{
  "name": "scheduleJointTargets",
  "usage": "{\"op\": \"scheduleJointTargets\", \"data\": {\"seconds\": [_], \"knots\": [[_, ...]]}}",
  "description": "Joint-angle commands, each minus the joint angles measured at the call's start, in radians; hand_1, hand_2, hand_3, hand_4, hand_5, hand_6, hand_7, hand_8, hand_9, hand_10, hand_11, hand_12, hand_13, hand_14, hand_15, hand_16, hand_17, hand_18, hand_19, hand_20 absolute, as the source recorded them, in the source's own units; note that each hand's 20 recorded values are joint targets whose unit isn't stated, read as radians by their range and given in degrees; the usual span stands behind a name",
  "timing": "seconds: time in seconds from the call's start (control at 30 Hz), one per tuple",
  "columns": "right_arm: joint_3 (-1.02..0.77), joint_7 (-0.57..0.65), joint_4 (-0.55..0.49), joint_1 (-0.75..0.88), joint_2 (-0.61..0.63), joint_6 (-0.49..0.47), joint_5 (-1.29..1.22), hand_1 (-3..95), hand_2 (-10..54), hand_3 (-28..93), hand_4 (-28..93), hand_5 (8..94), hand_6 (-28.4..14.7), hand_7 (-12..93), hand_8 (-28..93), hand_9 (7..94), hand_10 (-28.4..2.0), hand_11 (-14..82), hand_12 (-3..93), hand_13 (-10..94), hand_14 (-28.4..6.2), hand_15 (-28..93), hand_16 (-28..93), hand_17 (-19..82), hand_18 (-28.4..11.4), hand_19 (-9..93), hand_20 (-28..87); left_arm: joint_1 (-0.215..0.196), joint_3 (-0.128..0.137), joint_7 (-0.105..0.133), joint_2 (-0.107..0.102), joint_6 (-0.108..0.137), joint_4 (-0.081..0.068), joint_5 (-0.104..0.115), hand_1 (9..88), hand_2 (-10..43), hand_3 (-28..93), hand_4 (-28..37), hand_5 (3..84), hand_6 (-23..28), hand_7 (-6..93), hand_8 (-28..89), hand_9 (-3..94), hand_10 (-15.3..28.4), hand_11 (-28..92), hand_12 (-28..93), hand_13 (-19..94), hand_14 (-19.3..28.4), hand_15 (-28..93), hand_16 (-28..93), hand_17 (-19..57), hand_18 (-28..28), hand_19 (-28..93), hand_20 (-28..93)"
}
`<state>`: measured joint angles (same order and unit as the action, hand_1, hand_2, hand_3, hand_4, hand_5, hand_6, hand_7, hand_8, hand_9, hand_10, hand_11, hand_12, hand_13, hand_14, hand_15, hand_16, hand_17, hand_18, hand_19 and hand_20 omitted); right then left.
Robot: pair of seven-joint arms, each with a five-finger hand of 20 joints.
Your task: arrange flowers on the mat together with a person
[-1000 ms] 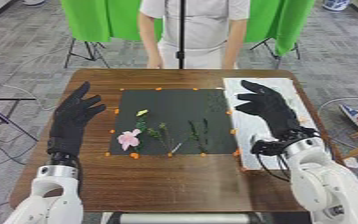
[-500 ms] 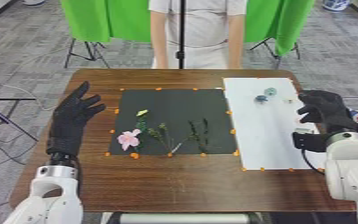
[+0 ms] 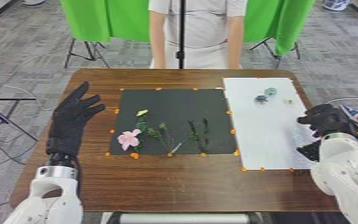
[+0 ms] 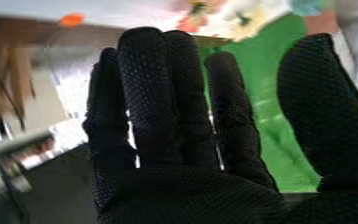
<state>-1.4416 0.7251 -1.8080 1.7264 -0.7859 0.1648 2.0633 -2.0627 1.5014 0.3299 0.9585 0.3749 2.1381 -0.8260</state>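
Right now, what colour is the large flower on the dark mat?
The large flower is pink, clearest in the head view.

Glossy brown wooden table [image 3: 189,187], matt black mat [image 3: 171,107], textured cloth glove [image 4: 180,192]

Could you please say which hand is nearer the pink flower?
Left: the left hand is left of the pink flower, the right hand at the right edge of the white sheet.

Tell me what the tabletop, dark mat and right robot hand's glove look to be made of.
Tabletop: likely wood or veneer, brown and streaky with a soft sheen. Dark mat: matte and evenly dark; paper or felt, I can't tell which. Glove on the right robot hand: matte fabric, probably knitted, given its fine mesh texture.
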Motion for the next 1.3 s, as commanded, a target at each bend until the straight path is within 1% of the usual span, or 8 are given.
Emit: {"op": "scheduleJointTargets", "data": {"seconds": [0.03,0.33,0.43,0.7,0.83,1.0,1.23,1.3], "knots": [[0.082,0.022,0.054,-0.094,0.021,-0.022,0.074,35.2,-7.2,76,-24,49.0,1.2,23,-14,63.7,-15.2,40.9,17.2,66,-11.1,63,11,27,-22.4,78,16,-0.003,-0.001,0.010,0.005,0.011,-0.001,0.006,22.8,6.3,80,-28.3,35.3,4.9,9.0,-8,38.3,17.9,24,9,29,25.8,50,-8,-8.6,23.4,46,15],[0.185,0.049,0.150,-0.181,0.035,-0.089,0.218,40.6,-9.4,75,-25,53.4,2.1,25,-15,68.3,-13.2,36.2,16.8,71,-9.3,58,12,30,-21.4,78,13,0.005,-0.013,0.029,-0.014,0.021,-0.002,0.021,22.9,6.3,80,-28.3,35.2,4.9,9.1,-8,38.2,17.8,24,9,29,25.8,50,-8,-8.6,23.4,46,15],[0.201,0.050,0.164,-0.196,0.036,-0.121,0.234,42.4,-9.5,74,-25,56.3,2.6,25,-15,70.4,-12.8,34.4,16.9,73,-8.7,56,13,31,-21.3,79,13,0.005,-0.011,0.029,-0.011,0.020,-0.003,0.020,22.9,6.3,80,-28.3,35.2,4.9,9.1,-8,38.2,17.8,24,9,29,25.8,50,-8,-8.6,23.4,46,15],[0.278,0.019,0.197,-0.245,0.038,-0.182,0.310,51.6,-9.5,67,-28,61.9,3.2,26,-6,78.6,-9.1,18.6,28.0,77,-6.2,50,18,33,-20.2,80,13,0.009,-0.012,0.034,-0.013,0.019,-0.005,0.022,23.1,6.3,80,-28.2,35.1,5.0,9.2,-8,38.3,17.9,24,9,29,25.8,50,-8,-8.6,23.4,46,15],[0.309,0.016,0.217,-0.251,0.045,-0.145,0.337,56.8,-9.5,62,-28,67.4,3.5,28,-3,84.7,-6.3,11.2,33.4,81,-3.9,45,23,34,-18.8,80,14,0.012,-0.013,0.037,-0.014,0.019,-0.006,0.023,23.2,6.3,80,-28.0,35.1,5.0,9.2,-8,38.3,17.8,24,9,29,25.8,50,-8,-8.5,23.4,46,15],[0.310,0.014,0.216,-0.235,0.054,-0.067,0.358,60.6,-9.5,61,-28,80.1,4.1,25,1,92.1,-4.8,9.8,33.9,87,-2.4,41,25,40,-14.4,80,14,0.014,-0.015,0.042,-0.017,0.024,-0.007,0.028,23.2,6.3,80,-28.0,35.1,5.0,9.3,-8,38.2,17.8,24,9,29,25.8,51,-9,-8.6,23.4,46,15],[0.270,-0.015,0.137,-0.198,0.035,0.030,0.392,60.8,-9.5,62,-28,81.7,4.3,24,1,93.4,-4.2,10.1,34.0,88,-2.4,41,24,41,-13.1,80,14,0.003,-0.003,0.043,-0.010,0.021,-0.008,0.028,23.2,6.3,80,-28.1,35.1,5.0,9.4,-8,38.2,17.8,24,9,29,25.8,50,-9,-8.6,23.4,46,15],[0.271,-0.041,0.082,-0.190,0.029,0.065,0.397,60.8,-9.5,62,-28,82.1,3.9,24,1,93.5,-4.2,10.4,34.2,89,-2.5,41,24,41,-12.9,80,14,-0.003,-0.001,0.047,-0.013,0.024,-0.009,0.037,23.2,6.3,80,-28.2,35.1,5.0,9.5,-8,38.2,17.8,24,9,29,25.8,50,-9,-8.6,23.4,46,15]]}}
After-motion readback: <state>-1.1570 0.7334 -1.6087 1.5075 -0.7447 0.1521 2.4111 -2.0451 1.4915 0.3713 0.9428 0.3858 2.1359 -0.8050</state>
